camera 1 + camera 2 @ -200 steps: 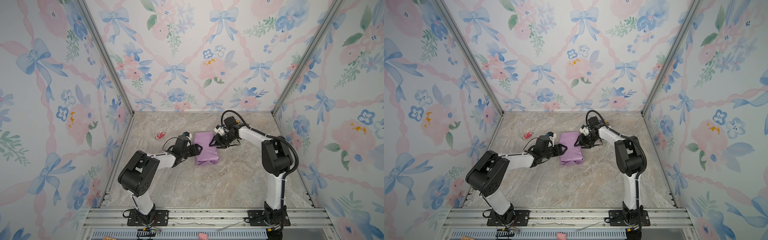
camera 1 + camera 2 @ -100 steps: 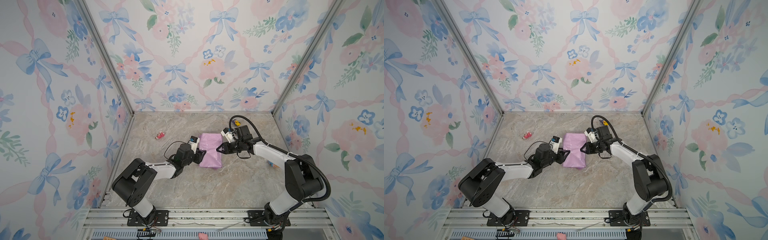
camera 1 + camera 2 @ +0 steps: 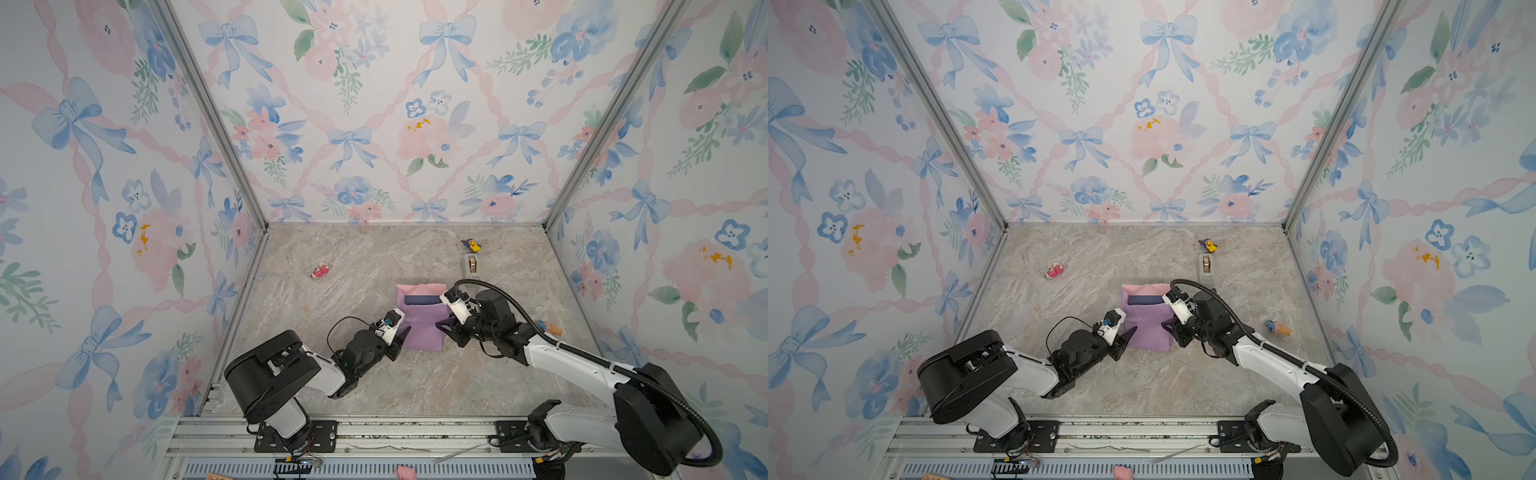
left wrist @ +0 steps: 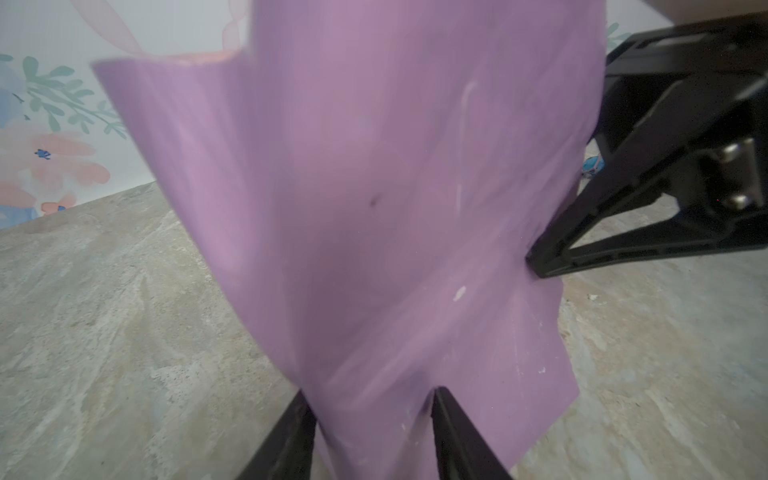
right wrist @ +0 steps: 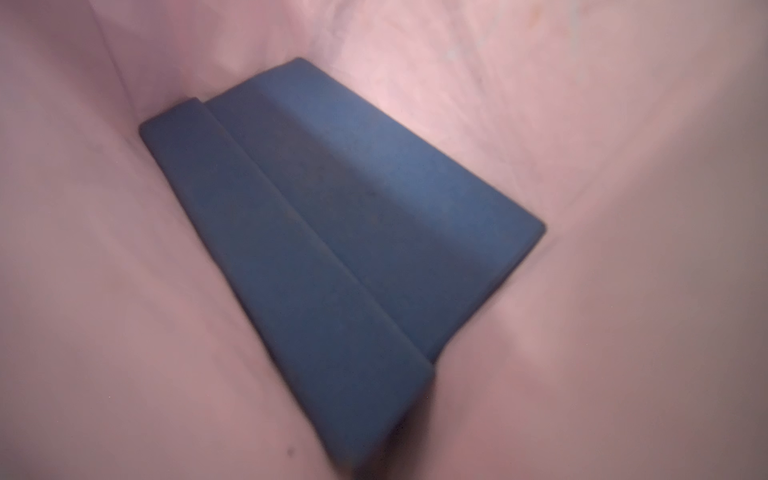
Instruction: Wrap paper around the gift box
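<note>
Left gripper [image 3: 401,336], nearest: jaws part open around paper [image 3: 422,328] at its near left edge. Right gripper [image 3: 444,326] touched paper's right edge; jaw state unclear. Paper sat lilac-out on desk [image 3: 374,386]. Box [image 3: 419,299] showed inside its far end.

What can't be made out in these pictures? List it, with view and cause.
- gift box: both top views show only a navy strip; the paper covers the rest.
- left pincer: in the left wrist view paper fills the gap between its fingers; grip unclear.
- right pincer: absent from the blurred right wrist view; too small in the top views to judge.
- red toy: too small in the top views to identify.
</note>
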`<state>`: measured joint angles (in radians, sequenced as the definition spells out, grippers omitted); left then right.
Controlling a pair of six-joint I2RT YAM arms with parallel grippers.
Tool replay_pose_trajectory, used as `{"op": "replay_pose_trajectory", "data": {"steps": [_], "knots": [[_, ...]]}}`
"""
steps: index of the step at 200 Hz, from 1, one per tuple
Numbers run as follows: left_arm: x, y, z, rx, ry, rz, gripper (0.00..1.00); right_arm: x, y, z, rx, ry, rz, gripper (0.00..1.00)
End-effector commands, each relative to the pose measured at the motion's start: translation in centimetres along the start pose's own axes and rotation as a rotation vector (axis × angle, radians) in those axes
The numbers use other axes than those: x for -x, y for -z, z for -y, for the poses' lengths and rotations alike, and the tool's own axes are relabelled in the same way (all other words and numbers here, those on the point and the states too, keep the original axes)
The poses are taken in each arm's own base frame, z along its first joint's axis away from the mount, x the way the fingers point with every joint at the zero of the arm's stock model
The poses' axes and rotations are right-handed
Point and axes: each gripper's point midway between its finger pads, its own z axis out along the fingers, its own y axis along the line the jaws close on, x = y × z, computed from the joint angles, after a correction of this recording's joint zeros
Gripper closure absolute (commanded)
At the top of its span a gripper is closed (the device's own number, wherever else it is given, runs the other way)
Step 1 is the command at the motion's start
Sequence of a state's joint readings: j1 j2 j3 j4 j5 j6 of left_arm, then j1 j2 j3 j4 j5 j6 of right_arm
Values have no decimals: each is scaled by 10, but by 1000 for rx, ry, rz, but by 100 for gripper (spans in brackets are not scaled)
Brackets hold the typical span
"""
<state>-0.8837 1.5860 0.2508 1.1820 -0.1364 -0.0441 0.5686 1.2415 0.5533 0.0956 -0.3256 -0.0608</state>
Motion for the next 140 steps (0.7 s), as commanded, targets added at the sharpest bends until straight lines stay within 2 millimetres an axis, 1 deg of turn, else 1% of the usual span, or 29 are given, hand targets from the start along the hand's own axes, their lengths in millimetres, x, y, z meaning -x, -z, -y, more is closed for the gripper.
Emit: {"op": "replay_pose_trajectory", "data": {"steps": [1, 14, 27, 38, 66, 88, 102, 117, 140], "knots": [[-16, 9, 27, -104, -34, -22, 51, -21, -5, -8, -3, 13, -13, 69], [-21, 13, 26, -90, -21, -25, 47, -23, -1, -6, -20, 5, 7, 67], [-21, 19, 23, -79, 11, -10, 43, -20, 4, -6, -33, 4, 35, 60], [-18, 22, 22, -72, 32, 3, 39, -15, 10, -6, -43, 4, 57, 53], [-6, 29, 18, -59, 83, 41, 28, -3, 25, -8, -27, -22, 101, 45], [9, 35, 16, -58, 135, 83, 23, 10, 36, -11, 17, -50, 147, 42], [20, 37, 15, -59, 157, 98, 22, 20, 41, -12, 32, -64, 180, 40], [34, 39, 13, -52, 166, 118, 20, 30, 44, -12, 44, -71, 199, 38], [57, 38, 3, -26, 197, 136, 18, 45, 43, -9, 52, -76, 218, 36]]}}
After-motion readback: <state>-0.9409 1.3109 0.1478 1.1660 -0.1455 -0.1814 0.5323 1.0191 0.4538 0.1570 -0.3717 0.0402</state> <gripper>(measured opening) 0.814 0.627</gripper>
